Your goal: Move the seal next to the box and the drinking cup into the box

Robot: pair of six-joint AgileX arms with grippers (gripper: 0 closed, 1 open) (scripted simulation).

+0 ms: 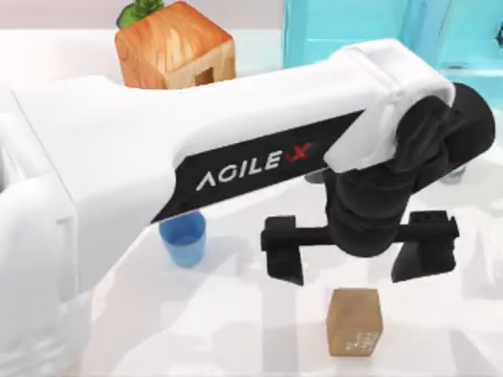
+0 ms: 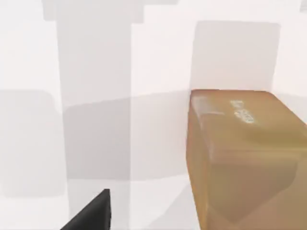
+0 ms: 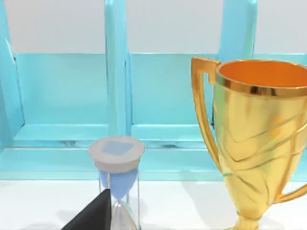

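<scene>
White counter point(image 1: 236, 314) carries everything in play, with a turquoise cabinet point(image 1: 369, 31) along its far edge and a glossy wooden cube point(image 1: 174, 49) with a slot beside it, toward the far left.

The left arm reaches across from the left side, and its end effector point(image 1: 355, 259) hangs with its fingers spread wide, pointing down toward the near edge. The seal point(image 1: 354, 320) sits on the counter just nearward of that gap, untouched, its pale carved marks showing on one face. The wide spread suits straddling the block from above, so the step in hand looks like a lineup for gripping it. In the left wrist view the seal point(image 2: 244, 158) looms close and off to one side, which suggests the end effector is not yet centred over it.

The cup point(image 1: 183, 236) stands upright nearer the left side, partly under the arm, well apart from the seal and waiting its turn.

The right wrist view looks at the cabinet's shelves point(image 3: 158, 96), with an hourglass point(image 3: 117, 177) and a gold trophy point(image 3: 259, 139) in front; whether that end effector is spread cannot be told.
</scene>
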